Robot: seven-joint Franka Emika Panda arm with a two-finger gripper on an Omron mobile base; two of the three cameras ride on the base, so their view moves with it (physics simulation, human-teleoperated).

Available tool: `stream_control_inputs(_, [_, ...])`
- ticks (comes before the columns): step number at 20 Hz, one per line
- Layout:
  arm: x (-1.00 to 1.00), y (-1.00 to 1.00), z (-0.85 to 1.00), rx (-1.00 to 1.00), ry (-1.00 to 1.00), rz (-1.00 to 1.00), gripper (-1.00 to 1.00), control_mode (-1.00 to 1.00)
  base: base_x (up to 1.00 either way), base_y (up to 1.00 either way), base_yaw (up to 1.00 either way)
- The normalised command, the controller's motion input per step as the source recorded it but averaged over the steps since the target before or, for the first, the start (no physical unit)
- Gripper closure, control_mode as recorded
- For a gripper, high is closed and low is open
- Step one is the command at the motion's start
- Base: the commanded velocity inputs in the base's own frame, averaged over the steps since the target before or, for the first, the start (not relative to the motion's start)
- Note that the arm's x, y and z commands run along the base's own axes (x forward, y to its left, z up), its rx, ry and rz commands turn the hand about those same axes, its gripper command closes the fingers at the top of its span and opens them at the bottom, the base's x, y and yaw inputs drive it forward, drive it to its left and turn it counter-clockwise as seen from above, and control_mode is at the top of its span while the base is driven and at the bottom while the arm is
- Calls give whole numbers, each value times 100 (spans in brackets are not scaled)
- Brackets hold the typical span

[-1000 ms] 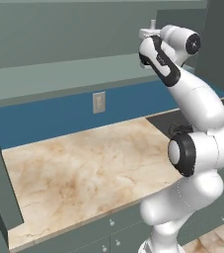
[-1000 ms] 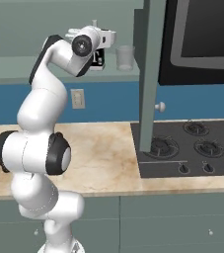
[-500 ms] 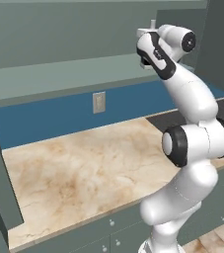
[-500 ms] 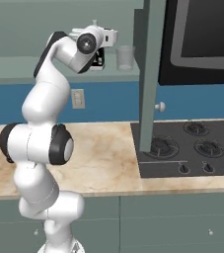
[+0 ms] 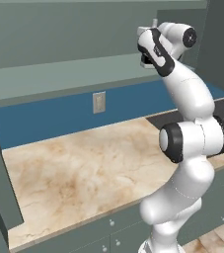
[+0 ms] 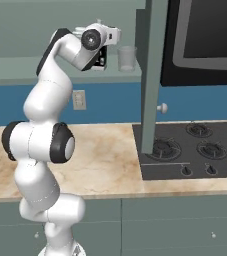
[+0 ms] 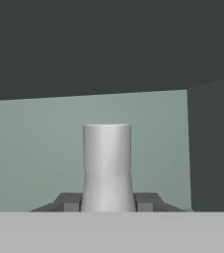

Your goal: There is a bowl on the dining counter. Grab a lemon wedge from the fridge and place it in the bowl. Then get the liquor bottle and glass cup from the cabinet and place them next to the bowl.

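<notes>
The claw [image 7: 108, 202] looks clenched on the slim pale neck of the liquor bottle [image 7: 107, 158]. In the hand view, its two dark tips press on both sides of the neck, low in the middle of the frame. The bottle is up inside the cabinet [image 7: 34, 143], which has a pale back wall and a dark roof close above. The neck is thin and smooth. I think the bottle could slip or swing if the arm pulls out fast, because the grip is so high up on it. It could also bump the dark cabinet side at the right of the hand view. In the right base view, the glass cup [image 6: 127, 58] stands on the shelf just beside the claw at the upper middle. A sideways move could knock it over. The open cabinet door [image 6: 152, 75] hangs right of the cup, so that way out is blocked. Below are the beige bench [image 5: 84, 168], a wall socket [image 5: 99, 102] and the black hob [image 6: 195, 150].
</notes>
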Motion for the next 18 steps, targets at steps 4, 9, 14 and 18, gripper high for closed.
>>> stream_control_inputs(4, [0, 0, 0, 0, 0, 0, 100, -100, 0, 0, 0])
stream_control_inputs(9, [0, 0, 0, 0, 0, 0, 100, -100, 0, 0, 0])
stream_control_inputs(14, [-2, 0, 0, 0, 0, 0, 100, -100, 0, 0, 0])
stream_control_inputs(18, [-11, 0, 0, 0, 0, 0, 100, -100, 0, 0, 0])
